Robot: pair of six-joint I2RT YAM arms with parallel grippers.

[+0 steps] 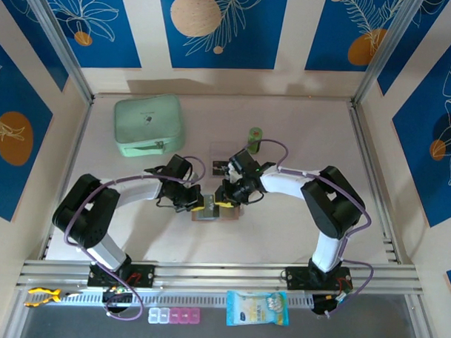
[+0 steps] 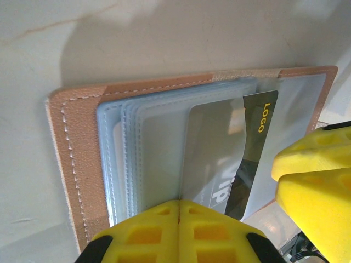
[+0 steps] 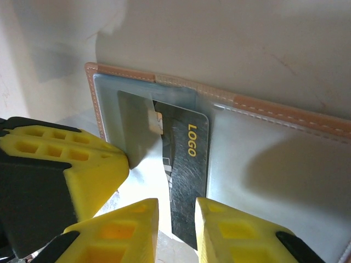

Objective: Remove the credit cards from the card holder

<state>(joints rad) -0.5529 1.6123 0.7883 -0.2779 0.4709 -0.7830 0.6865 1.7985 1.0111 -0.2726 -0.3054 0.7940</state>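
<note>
The card holder (image 2: 82,164) is spread flat on the table (image 1: 297,231) at centre, between both arms, with the tan cover down and the clear sleeves (image 2: 148,153) up. A dark card marked LOGO (image 3: 189,159) is seen partway out of a sleeve, with the rest of it looking pale grey under plastic. The left gripper (image 2: 179,207) is closed, fingers pressed together with no gap, at the holder's near edge; whether a sleeve is pinched cannot be told. The right gripper (image 3: 178,204) is parted slightly around the dark card's free end, and a gap is seen beside one finger.
</note>
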